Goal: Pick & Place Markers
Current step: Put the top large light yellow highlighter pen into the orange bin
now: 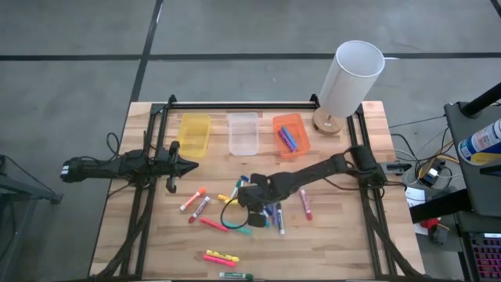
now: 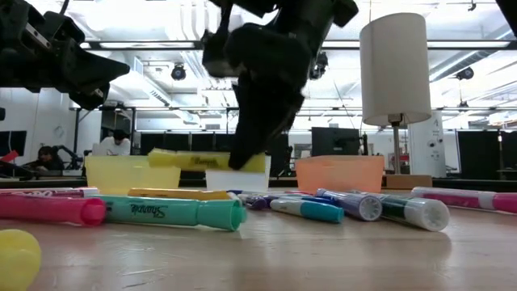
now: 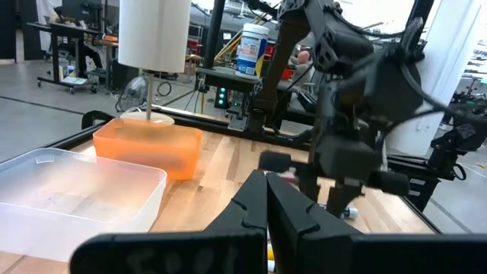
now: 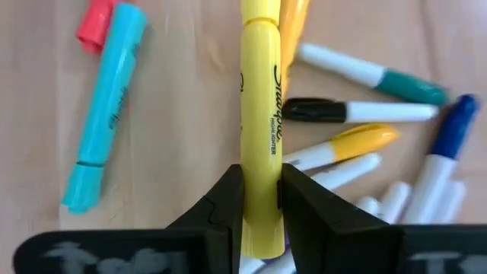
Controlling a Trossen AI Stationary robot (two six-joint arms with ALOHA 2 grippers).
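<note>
My right gripper [image 1: 244, 197] hangs over the marker pile in the table's middle, shut on a yellow highlighter [image 4: 261, 114]. In the low view the highlighter [image 2: 194, 161] floats level above the wood. Many other markers [image 1: 270, 213] lie flat on the table below and around it, among them a teal one [image 2: 174, 212] and a pink one [image 2: 48, 208]. My left gripper [image 1: 192, 166] waits at the left side above the table, its fingers [image 3: 266, 199] shut and empty. My right gripper pinches the yellow highlighter's barrel [image 4: 262, 194] between its two fingers [image 4: 225, 209], near one end. The fingers slant down from above and lie across the highlighter. It hangs level, clear of the table and of the other markers.
Three small bins stand in a row at the far side: yellow [image 1: 194, 133], clear [image 1: 243, 133], and orange [image 1: 300, 135] with blue markers inside. A white lamp [image 1: 348, 78] stands at the far right corner. More markers lie near the front edge [image 1: 221, 257].
</note>
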